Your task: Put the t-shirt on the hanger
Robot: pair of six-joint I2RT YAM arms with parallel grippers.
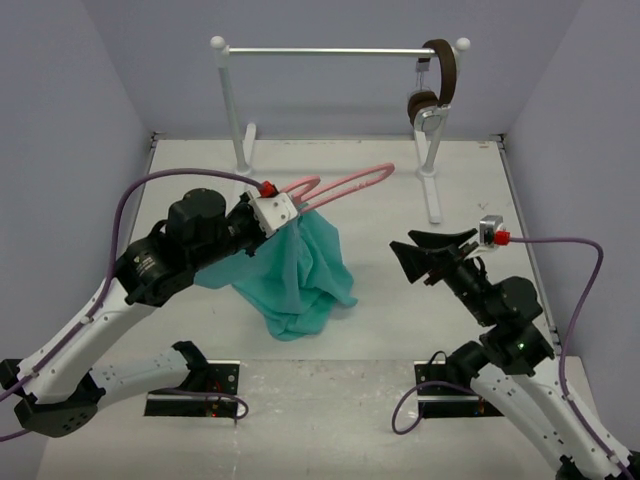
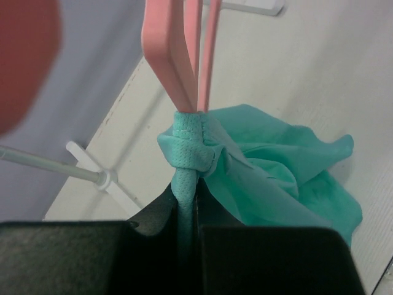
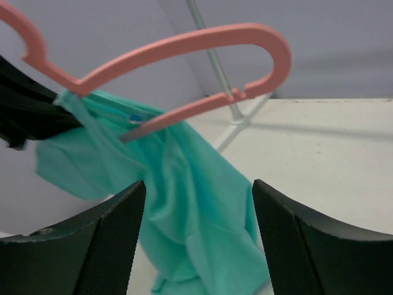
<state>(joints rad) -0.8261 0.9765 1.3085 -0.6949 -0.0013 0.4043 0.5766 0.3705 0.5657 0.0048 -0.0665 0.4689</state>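
My left gripper [image 1: 283, 212] is raised above the middle of the table. It is shut on a bunched fold of the teal t-shirt [image 1: 303, 270]. In the left wrist view the fold [image 2: 186, 147] wraps the end of the pink hanger [image 2: 178, 55] just ahead of the gripper [image 2: 187, 200]. The hanger [image 1: 345, 185] sticks out up and to the right, held off the table. The rest of the shirt hangs down and its lower part lies crumpled on the table. My right gripper [image 1: 418, 256] is open and empty, to the right of the shirt and apart from it. Its wrist view shows the gripper [image 3: 198, 187], the hanger [image 3: 184, 43] and the shirt [image 3: 190, 203].
A white rack with a metal rod [image 1: 330, 50] stands at the back. Brown-and-silver headphones [image 1: 436, 90] hang on its right end. The rack's feet [image 1: 432, 190] rest on the table behind the hanger. Walls close in on both sides.
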